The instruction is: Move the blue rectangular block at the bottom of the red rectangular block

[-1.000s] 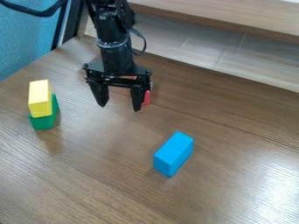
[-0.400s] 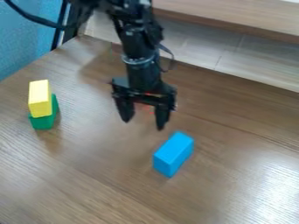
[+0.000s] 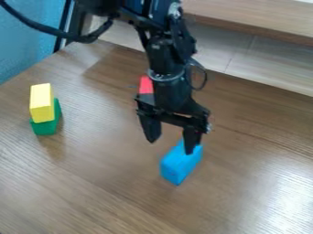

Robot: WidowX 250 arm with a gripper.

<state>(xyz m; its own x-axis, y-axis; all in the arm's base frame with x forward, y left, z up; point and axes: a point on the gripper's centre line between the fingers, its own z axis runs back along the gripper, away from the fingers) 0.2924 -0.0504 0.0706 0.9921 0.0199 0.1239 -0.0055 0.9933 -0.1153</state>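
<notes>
two jaws of the gripper (image 3: 170, 147) hang spread apart, and the blue block (image 3: 177, 166) lies on the counter (image 3: 92, 183) a little farther from the red block (image 3: 146, 85) than they do, its long axis seemingly crosswise to their opening.

Jointed robot arm (image 3: 164, 55), black throughout, built of angular housings and narrower links. Upper section: a small, rounded, pale grey part (image 3: 175, 10) set against the dark casing. Thick, smooth black cable (image 3: 45, 29), curved; a second, thinner black cable (image 3: 203, 77) forms a loop beside the forearm. Lower forearm: a grey ring-shaped band (image 3: 164, 78) encircling the black body. Black gripper (image 3: 170, 145): broad, bar-like base, small pale fitting (image 3: 209, 128) at one side, two stout black fingers (image 3: 150, 128) tapering to blunt tips.
</notes>
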